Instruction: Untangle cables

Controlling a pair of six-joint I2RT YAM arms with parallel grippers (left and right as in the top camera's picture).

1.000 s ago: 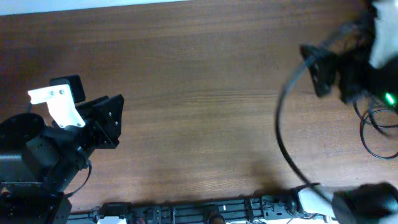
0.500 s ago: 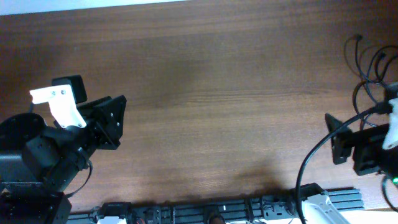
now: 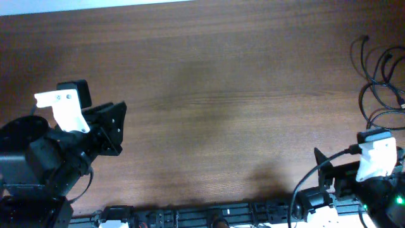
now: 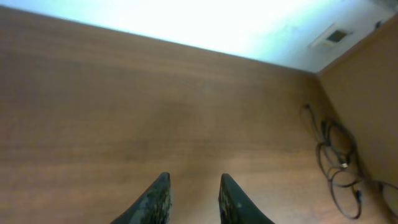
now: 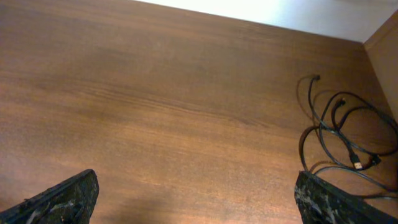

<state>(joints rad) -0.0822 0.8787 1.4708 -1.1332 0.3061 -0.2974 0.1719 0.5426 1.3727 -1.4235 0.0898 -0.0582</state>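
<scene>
Cables [image 5: 339,140] looped by right table [image 3: 221,76] edge | left gripper [image 4: 194,177] slightly parted | right gripper [image 5: 196,176] wide

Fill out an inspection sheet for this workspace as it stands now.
Surface: brown wooden table, even grain, no marks seen.
Job's things: thin black cables, looped over one another by the table's far right edge; neither gripper touches them.
Clutter: nothing seen.
Grippers: left gripper, fingers slightly apart, empty; right gripper, fingers wide apart, empty.
Cables: thicker black arm wire curves beside the right arm at the near edge.
Surroundings: pale strip beyond the far edge; wooden side panel on the right.
</scene>
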